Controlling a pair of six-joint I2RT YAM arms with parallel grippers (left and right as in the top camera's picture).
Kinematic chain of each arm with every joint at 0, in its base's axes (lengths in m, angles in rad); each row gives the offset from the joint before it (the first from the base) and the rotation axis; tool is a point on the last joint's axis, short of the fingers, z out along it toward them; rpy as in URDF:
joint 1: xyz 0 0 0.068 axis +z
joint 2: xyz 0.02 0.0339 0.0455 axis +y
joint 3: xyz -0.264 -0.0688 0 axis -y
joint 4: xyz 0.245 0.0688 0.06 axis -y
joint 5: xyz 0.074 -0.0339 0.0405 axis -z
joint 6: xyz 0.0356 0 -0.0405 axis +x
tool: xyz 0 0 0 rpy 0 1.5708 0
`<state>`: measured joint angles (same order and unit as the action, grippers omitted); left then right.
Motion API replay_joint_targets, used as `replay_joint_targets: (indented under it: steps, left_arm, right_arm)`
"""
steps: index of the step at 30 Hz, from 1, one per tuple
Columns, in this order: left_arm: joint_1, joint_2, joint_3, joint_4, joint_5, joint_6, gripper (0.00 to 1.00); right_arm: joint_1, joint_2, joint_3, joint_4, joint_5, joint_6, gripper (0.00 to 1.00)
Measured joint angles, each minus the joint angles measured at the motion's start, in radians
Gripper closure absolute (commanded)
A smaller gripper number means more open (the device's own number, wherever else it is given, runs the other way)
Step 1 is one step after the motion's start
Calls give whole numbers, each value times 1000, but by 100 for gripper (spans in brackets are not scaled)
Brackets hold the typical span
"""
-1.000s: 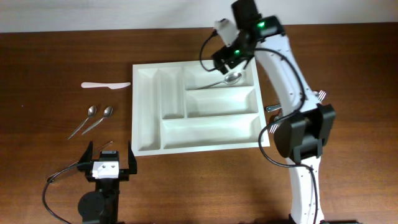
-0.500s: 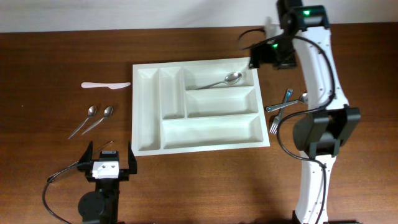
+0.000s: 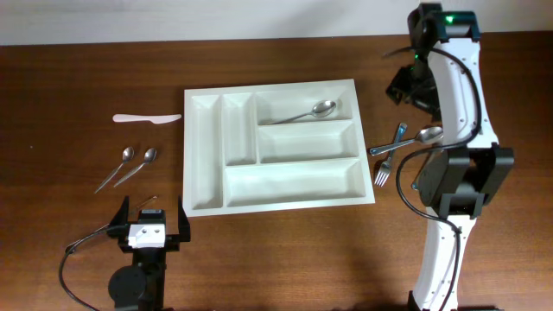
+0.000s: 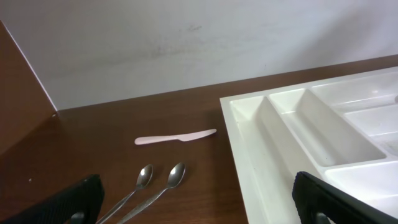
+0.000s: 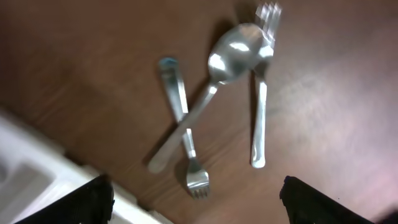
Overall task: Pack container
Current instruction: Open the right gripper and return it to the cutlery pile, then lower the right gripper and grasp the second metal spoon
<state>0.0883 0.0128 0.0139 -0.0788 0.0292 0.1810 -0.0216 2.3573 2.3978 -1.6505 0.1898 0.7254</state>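
The white container (image 3: 188,155) lies mid-table, and its rim also shows in the left wrist view (image 4: 249,155). A metal spoon (image 3: 302,113) lies in its top right long compartment. My right gripper (image 3: 404,85) hovers open and empty just past the tray's right edge. Below it on the wood lie a spoon (image 5: 211,106), a blue-handled fork (image 5: 183,134) and a second fork (image 5: 260,93), between my right gripper's (image 5: 196,205) spread fingers. My left gripper (image 3: 154,226) stands open and empty near the front left, apart from everything.
Two small spoons (image 3: 130,166) lie side by side left of the tray, seen also from the left wrist (image 4: 161,180). A white plastic knife (image 3: 147,117) lies behind them (image 4: 177,137). The right arm's base stands at the front right.
My right gripper has moved right, from over the tray's top right compartment to above the loose cutlery. The spoon stays lying in that compartment. The left arm has not moved.
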Motion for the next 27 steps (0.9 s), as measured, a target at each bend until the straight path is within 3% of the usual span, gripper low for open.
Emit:
replay_joint_targets:
  steps: [15, 27]
  left_arm:
    - [0, 0, 0, 0, 0, 0, 1]
    - [0, 0, 0, 0, 0, 0, 1]
  right_arm:
    - [13, 0, -307, 238, -40, 346, 16]
    - [14, 0, -339, 246, -20, 402, 16]
